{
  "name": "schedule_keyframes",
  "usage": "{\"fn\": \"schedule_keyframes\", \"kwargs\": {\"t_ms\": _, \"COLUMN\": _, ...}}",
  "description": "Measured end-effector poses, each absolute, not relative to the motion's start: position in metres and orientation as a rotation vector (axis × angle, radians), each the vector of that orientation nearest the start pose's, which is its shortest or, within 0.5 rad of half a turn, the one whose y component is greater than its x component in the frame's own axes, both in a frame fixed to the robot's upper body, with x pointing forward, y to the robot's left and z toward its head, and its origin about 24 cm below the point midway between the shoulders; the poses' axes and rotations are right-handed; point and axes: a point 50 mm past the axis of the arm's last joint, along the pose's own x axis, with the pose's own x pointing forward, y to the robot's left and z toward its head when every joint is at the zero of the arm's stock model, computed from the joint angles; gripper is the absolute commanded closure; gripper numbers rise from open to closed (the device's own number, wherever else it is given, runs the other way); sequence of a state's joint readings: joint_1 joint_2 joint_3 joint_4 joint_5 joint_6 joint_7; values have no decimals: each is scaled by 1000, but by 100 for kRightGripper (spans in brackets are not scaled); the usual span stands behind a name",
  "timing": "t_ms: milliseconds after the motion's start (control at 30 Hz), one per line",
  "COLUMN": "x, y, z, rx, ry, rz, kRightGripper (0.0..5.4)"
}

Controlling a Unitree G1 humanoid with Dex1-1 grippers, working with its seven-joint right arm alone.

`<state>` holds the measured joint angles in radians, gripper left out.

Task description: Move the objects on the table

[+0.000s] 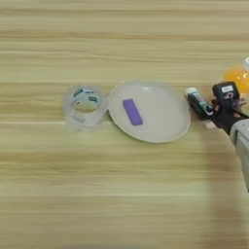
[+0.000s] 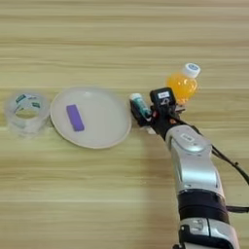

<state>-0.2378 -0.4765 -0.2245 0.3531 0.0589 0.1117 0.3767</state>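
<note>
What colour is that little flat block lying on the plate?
Purple; the block on the white plate shows best in the right eye view.

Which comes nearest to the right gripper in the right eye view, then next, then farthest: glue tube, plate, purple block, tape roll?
From the right gripper:
1. Glue tube, at the fingers, just off the plate's right rim.
2. Plate, to the gripper's left.
3. Purple block, lying on the plate's left part.
4. Tape roll, far left, beyond the plate.
</note>
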Motion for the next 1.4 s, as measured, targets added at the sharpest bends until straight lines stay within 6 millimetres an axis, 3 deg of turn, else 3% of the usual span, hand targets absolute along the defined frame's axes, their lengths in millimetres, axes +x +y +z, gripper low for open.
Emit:
{"fn": "schedule_keyframes", "kwargs": {"t_ms": 333, "x": 286, "y": -289, "z": 61, "rx": -286, "ry": 221, "rz": 65, "kRightGripper": 4}}
{"fn": "schedule_keyframes", "kwargs": {"t_ms": 667, "x": 286, "y": -267, "z": 77, "rx": -253, "ry": 114, "rz": 114, "kRightGripper": 4}}
{"fn": "schedule_keyframes", "kwargs": {"t_ms": 1033, "x": 288, "y": -241, "z": 64, "rx": -145, "ry": 88, "rz": 159, "kRightGripper": 4}}
{"fn": "schedule_keyframes", "kwargs": {"t_ms": 1400, "x": 301, "y": -223, "z": 62, "rx": -82, "ry": -134, "rz": 32, "kRightGripper": 4}}
